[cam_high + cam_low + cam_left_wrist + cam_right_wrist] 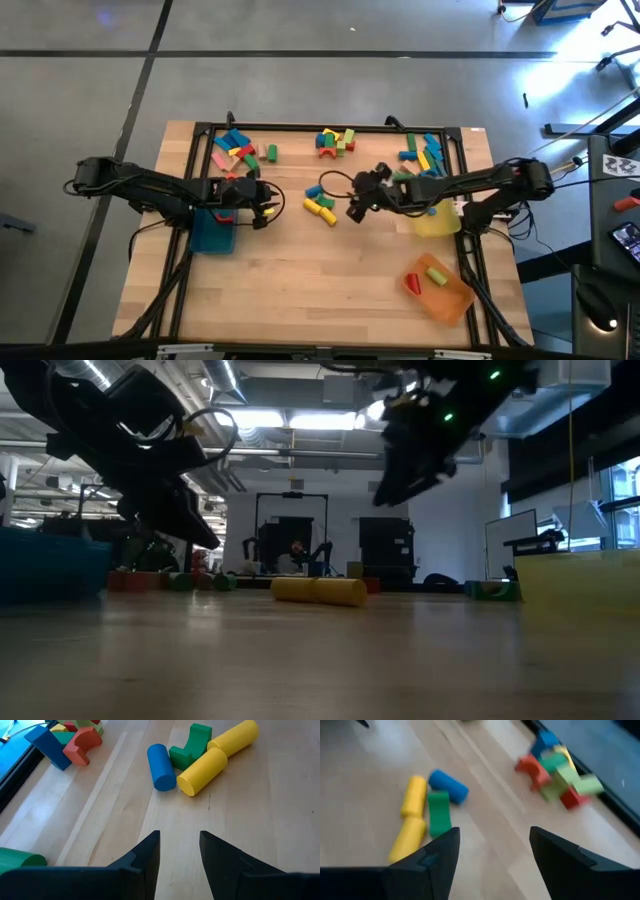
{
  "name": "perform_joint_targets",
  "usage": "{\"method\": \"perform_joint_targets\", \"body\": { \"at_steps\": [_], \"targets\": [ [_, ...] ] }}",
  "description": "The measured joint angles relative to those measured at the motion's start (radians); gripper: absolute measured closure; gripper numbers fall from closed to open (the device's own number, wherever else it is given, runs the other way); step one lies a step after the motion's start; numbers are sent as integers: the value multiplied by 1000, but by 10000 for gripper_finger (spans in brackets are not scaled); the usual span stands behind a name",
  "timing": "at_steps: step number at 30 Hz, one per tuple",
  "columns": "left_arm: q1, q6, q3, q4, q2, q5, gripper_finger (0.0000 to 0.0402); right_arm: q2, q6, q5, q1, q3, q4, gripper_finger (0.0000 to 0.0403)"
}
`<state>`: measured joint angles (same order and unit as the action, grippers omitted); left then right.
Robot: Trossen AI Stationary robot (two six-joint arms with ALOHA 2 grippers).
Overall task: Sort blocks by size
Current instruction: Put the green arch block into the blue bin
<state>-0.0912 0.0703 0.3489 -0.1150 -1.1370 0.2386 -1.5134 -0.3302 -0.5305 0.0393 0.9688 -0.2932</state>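
In the table's middle, a small group of blocks [319,203] lies on its sides: two yellow cylinders [202,771], a blue cylinder [161,767] and a green arch [189,747]. My left gripper [265,208] hovers left of this group, open and holding nothing [180,837]. My right gripper [355,208] hovers right of the group, raised off the table, open and holding nothing [495,832]. More blocks lie in three heaps along the far edge: left [236,148], middle [336,140] and right [420,155].
A teal tray [212,232] stands under my left arm, and a yellow tray [437,222] under my right arm. An orange tray [440,288] at the near right holds a green and a red block. A black frame [330,127] borders the table. The near middle is bare wood.
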Motion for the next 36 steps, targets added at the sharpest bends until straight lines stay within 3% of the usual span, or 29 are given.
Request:
{"method": "perform_joint_targets", "body": {
  "at_steps": [5, 14, 36],
  "targets": [
    [0, 0, 0, -2, 0, 0, 279, -123, 127, 15, -27, 0, 158, 158],
    [0, 5, 0, -11, 0, 0, 279, -290, 147, 155, -68, 0, 255, 158],
    [0, 8, 0, -27, 0, 0, 279, -310, 124, 202, -66, 30, 300, 158]
  ]
}}
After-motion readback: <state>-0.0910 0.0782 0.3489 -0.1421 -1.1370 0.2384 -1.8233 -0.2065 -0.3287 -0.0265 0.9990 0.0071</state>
